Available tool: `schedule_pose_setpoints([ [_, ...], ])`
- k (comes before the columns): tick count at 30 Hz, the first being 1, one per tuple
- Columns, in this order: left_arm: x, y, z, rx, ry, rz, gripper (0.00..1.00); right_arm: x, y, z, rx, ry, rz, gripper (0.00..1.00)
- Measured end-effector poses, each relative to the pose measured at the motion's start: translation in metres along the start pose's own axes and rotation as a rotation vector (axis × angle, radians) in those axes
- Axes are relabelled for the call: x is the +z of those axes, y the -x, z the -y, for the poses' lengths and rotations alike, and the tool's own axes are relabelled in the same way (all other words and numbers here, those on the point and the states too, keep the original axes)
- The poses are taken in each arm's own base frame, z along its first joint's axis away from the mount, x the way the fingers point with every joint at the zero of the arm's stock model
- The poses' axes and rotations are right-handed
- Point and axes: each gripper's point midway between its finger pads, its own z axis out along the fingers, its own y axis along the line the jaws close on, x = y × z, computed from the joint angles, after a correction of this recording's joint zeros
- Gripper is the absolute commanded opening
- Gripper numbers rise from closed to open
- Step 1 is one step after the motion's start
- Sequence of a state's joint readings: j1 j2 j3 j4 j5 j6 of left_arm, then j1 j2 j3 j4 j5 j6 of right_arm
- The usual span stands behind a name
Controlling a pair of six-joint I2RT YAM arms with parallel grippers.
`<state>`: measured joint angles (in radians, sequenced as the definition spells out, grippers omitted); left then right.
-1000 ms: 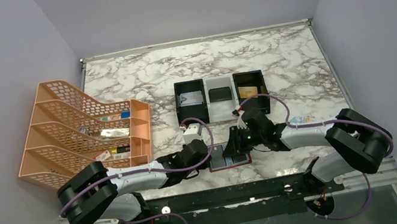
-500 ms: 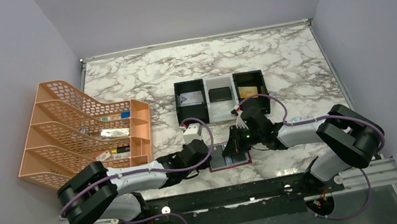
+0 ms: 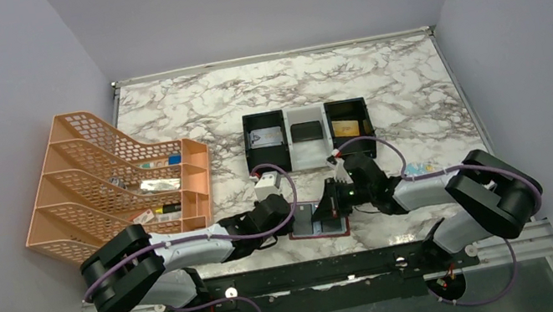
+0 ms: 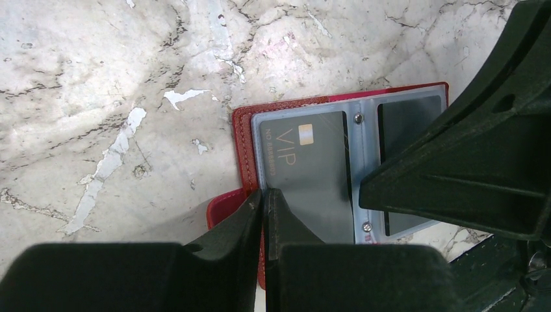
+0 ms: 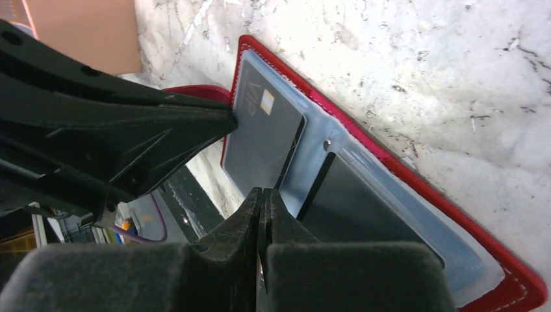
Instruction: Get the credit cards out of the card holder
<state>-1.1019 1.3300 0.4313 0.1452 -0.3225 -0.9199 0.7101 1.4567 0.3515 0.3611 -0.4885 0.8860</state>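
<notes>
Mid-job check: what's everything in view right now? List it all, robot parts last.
card holder: one, dark red with pale blue panels, open flat near the table's near edge
cards in the holder: two, dark; VIP card in the left panel, plain dark card in the right
tray: one, black-white-black compartments, beyond the holder
cards in the tray: three, one per compartment; silvery card left, black card middle, gold card right
file rack: one, orange mesh, table's left side, small items inside
packet: one, light blue, beside the right arm
left gripper: shut, tips at the holder's left edge
right gripper: shut, tips at the holder's middle
</notes>
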Motion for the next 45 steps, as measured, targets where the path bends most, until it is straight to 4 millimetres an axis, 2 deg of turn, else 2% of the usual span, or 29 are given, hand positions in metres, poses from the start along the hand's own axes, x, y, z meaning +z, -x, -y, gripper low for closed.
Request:
schedule_pose_setpoints([
  [3,0.0,0.0,0.0,-0.006,0.001,0.001,0.07,-0.003,0.001,-0.004,-0.002,0.02,0.005,0.03],
  [7,0.0,0.0,0.0,-0.009,0.002,0.001,0.07,-0.004,0.001,-0.003,0.002,0.017,0.001,0.19],
  [13,0.0,0.0,0.0,-0.01,0.001,0.001,0.06,0.002,-0.006,0.0,0.006,0.016,-0.061,0.3],
  [29,-0.005,-0.004,-0.002,-0.064,-0.015,0.007,0.04,0.007,-0.006,-0.005,0.041,0.049,-0.068,0.29],
  [37,-0.005,-0.005,-0.001,-0.074,-0.016,0.012,0.03,0.007,-0.002,-0.003,0.024,-0.053,-0.037,0.27],
  [45,-0.007,-0.009,0.003,-0.077,-0.025,0.014,0.23,0.005,0.008,0.004,-0.02,-0.137,0.001,0.27],
])
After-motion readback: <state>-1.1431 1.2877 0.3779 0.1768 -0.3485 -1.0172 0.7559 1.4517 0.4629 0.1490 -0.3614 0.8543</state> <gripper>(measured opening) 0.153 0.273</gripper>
